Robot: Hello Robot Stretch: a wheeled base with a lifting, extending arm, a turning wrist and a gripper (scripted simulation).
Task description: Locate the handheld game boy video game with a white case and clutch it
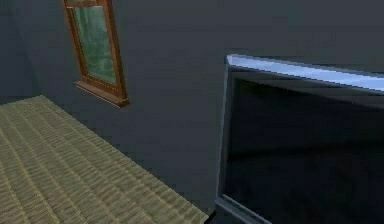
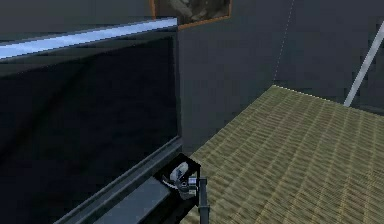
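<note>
Arm [image 2: 203,208] low beside a big dark TV [image 2: 85,120] in a grey-walled room.

Rises only a short way from the arm side view's bottom edge, just right of middle, and ends at the gripper [image 2: 172,183], close by the TV's lower right corner. Cannot tell how the fingers stand, nor whether anything is held. Cannot tell where the game boy is. Farther out: woven tan floor [image 2: 290,150], a framed picture [image 2: 195,8] high on the wall, a pale slanted bar [image 2: 365,65] at the right edge. In the forward view: TV at right, wood-framed window [image 1: 97,50] at left on the wall, floor below.
</note>
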